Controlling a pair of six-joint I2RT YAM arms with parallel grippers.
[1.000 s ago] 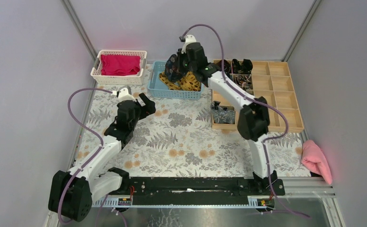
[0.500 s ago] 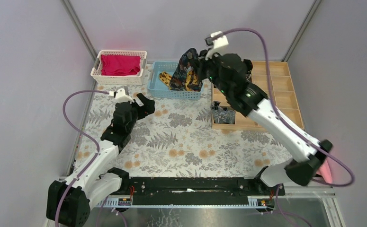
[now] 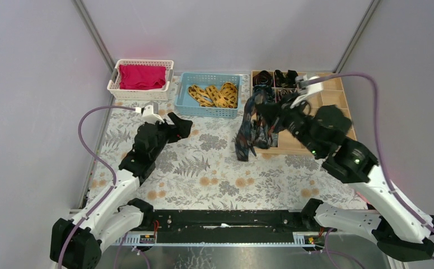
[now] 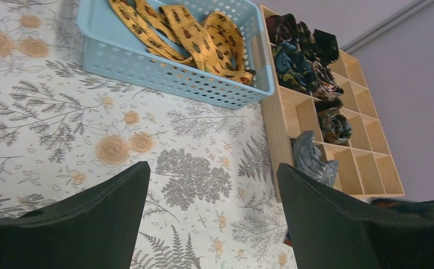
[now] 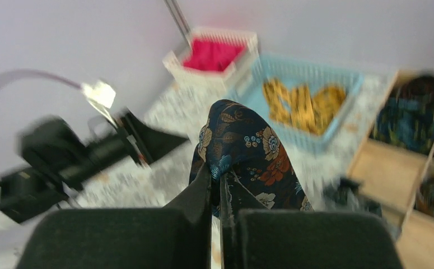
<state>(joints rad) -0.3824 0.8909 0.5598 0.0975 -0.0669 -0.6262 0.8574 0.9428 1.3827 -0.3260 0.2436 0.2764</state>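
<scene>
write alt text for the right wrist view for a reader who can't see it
The right gripper pinches a dark floral tie, which fills the centre of a motion-blurred frame. Behind it are the left arm, a white basket holding pink cloth, a blue basket of yellow ties, and a wooden organiser at the frame's right edge.

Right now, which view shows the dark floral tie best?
Top external: the tie hangs full length from the right gripper. Right wrist shows only its pinched fold, close up; left wrist shows at most a dark sliver at its edge.
</scene>
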